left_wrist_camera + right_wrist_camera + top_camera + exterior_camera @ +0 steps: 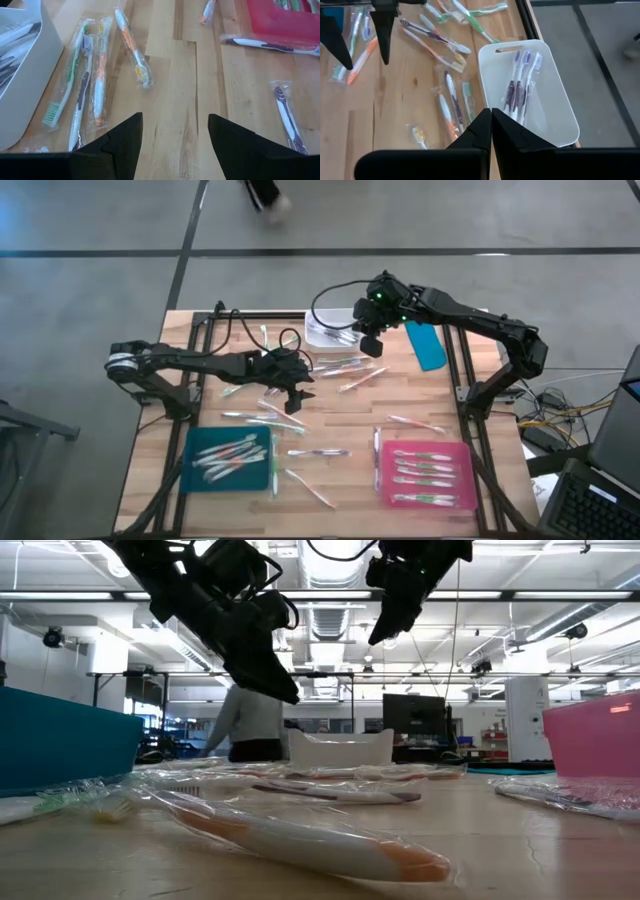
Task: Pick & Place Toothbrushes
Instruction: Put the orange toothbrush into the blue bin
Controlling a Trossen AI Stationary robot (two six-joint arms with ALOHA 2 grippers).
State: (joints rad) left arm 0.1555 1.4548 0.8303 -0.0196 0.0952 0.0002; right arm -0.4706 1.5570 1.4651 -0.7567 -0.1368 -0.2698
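**Wooden table, three trays and a bin with toothbrushes**

Wooden slats form the table (350, 480), which carries all containers. A teal tray (229, 459) sits near the front left corner and holds several wrapped toothbrushes in a loose cluster. A pink tray (430, 475) sits near the front right corner and holds wrapped toothbrushes laid in parallel rows. A white bin (547, 95) stands at the rear edge near the middle; it contains a few purple-and-white toothbrushes lying side by side along its length. A flat blue lid or tray (426, 345) lies near the rear right part of the table; no contents are visible on it.

The loose toothbrushes (355, 380) are scattered across the middle of the table between the bin and the two front trays, each in a clear wrapper, with green, orange and purple accents. Several lie just beside the bin.

The left gripper (175, 135) hangs above the table's centre left, over the scattered brushes. Its fingers stand wide apart and hold nothing; bare wood shows between them.

The right gripper (491, 117) hangs above the near rim of the white bin at the rear edge. Its fingers are pressed fully together with nothing between them.
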